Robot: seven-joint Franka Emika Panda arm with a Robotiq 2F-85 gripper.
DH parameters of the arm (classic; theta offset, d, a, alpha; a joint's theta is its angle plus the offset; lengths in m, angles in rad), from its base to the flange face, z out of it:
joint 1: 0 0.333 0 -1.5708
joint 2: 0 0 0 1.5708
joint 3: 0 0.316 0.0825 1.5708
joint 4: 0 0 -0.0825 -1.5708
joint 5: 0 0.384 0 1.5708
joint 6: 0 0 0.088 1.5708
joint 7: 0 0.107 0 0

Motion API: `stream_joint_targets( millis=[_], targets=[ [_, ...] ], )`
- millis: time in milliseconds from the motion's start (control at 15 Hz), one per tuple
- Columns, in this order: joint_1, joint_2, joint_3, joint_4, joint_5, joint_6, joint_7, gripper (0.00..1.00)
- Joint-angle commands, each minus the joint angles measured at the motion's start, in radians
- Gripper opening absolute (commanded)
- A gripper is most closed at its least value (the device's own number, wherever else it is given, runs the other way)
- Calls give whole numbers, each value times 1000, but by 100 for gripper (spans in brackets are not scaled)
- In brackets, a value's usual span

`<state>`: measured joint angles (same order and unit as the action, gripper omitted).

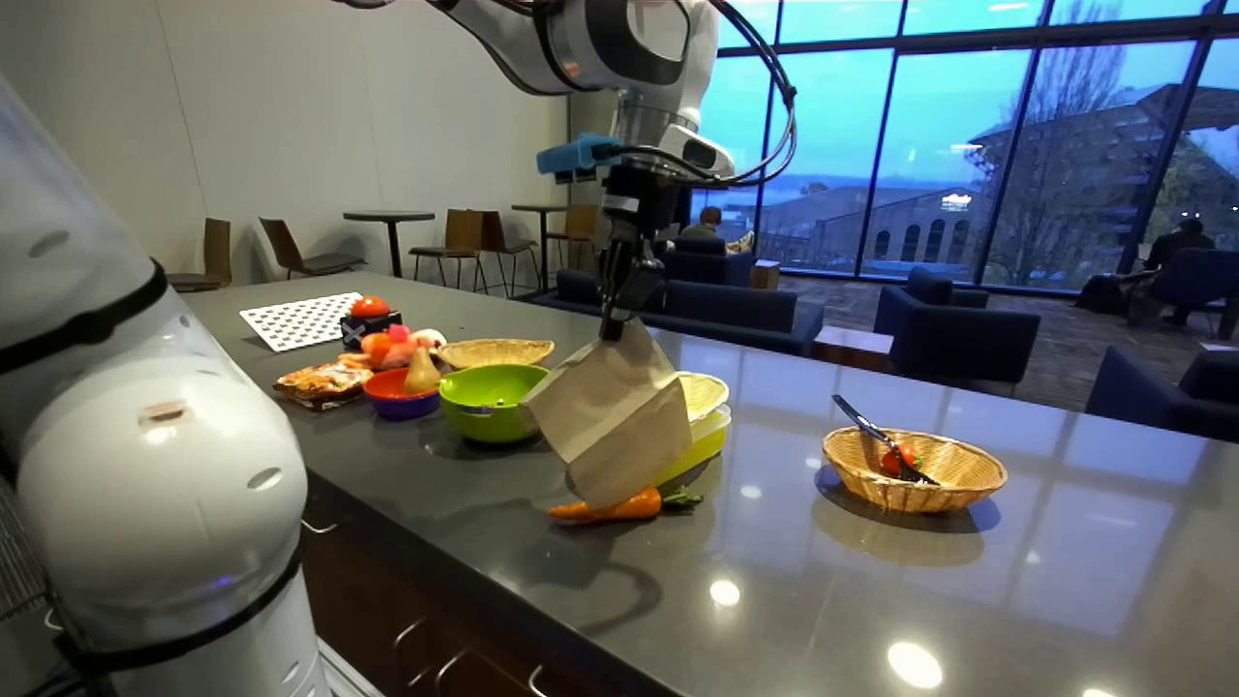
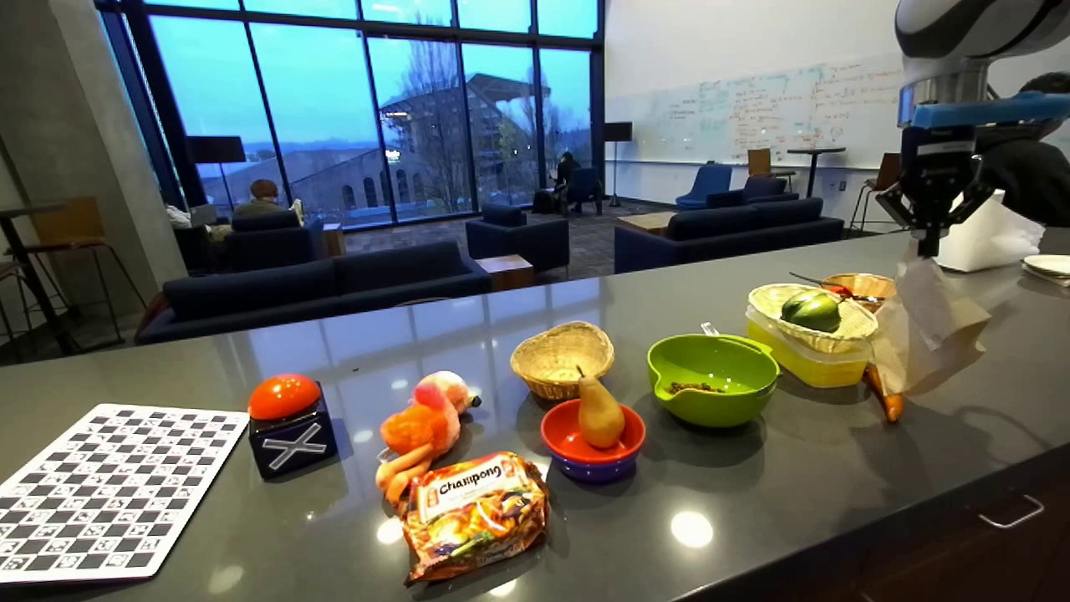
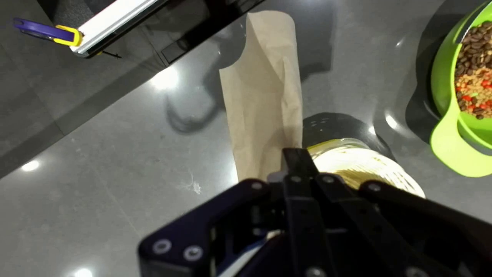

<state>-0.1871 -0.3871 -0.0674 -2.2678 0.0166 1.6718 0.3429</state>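
My gripper [image 1: 612,327] is shut on the top edge of a brown paper bag [image 1: 619,416], which hangs tilted below the fingertips. The gripper [image 2: 928,242] and bag [image 2: 940,339] also show at the right in an exterior view. In the wrist view the closed fingertips [image 3: 298,159] are at the bag's near end, and the bag [image 3: 261,92] extends away from them. An orange carrot [image 1: 634,505] lies on the counter, partly hidden behind the bag. A yellow container [image 2: 823,365] with a pale basket [image 2: 854,328] and a dark green squash [image 2: 811,310] stands beside the bag. I cannot tell whether the bag touches the counter.
A green bowl [image 2: 710,405] of beans stands near the container. A wicker basket [image 1: 915,492] holds a tomato [image 1: 900,457] and a black utensil. A red bowl [image 2: 556,435] with a pear [image 2: 600,410], noodle packet [image 2: 476,514], plush toy [image 2: 422,426] and red button [image 2: 284,397] stand farther along.
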Motion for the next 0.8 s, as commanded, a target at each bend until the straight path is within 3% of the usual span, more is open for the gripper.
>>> stream_joint_targets(
  millis=[0,733],
  targets=[
    [33,-13,34,34,-26,-70,-11,0],
    [133,-5,124,103,-11,-165,-22,0]
  ],
)
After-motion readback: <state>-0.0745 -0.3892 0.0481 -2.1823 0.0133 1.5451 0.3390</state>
